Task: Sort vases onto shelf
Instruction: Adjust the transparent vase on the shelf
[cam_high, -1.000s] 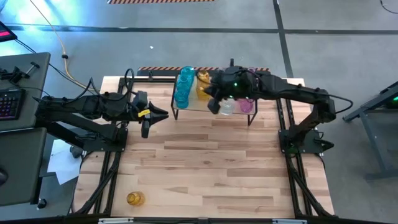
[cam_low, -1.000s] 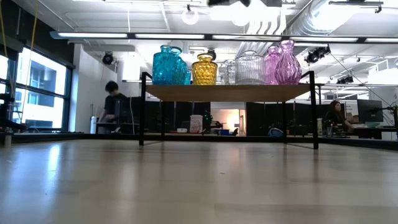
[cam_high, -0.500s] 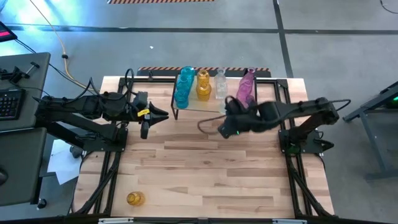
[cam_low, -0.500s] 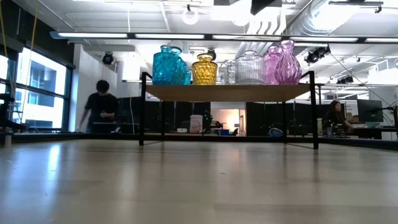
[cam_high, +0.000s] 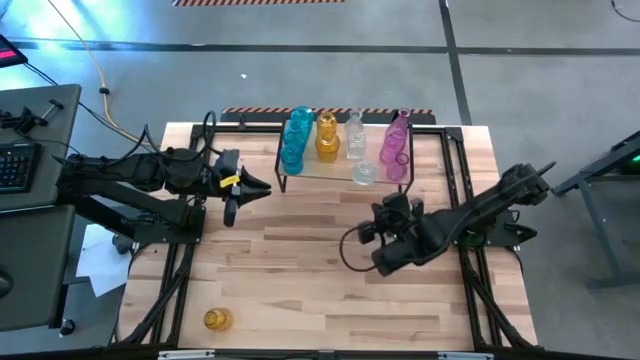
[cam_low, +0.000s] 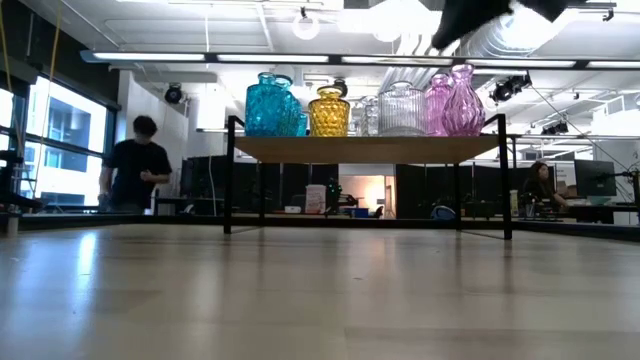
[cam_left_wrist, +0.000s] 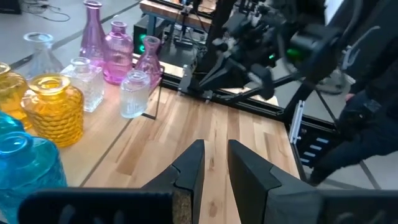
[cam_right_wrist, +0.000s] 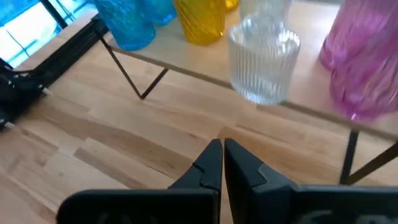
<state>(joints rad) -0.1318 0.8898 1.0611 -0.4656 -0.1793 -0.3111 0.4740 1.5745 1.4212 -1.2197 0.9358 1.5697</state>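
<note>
- The right hand (cam_high: 352, 243) hangs over the middle of the pale wooden worktop (cam_high: 300, 290), fingers pressed together and holding nothing.
- The left hand (cam_high: 236, 200) waits near the worktop's left edge, its fingers (cam_left_wrist: 186, 171) narrowly parted and empty.
- The small light-wood shelf on black legs (cam_high: 330, 172) already carries teal, amber, clear and pink glass vases; a ribbed clear glass vase (cam_right_wrist: 263, 57) stands at its front edge.
- One small amber glass vase (cam_high: 217, 319) is still at the worktop's near left corner, well apart from both hands.
- Risk: reaching in to add it could nudge the crowded front-edge glass off the shelf.
</note>
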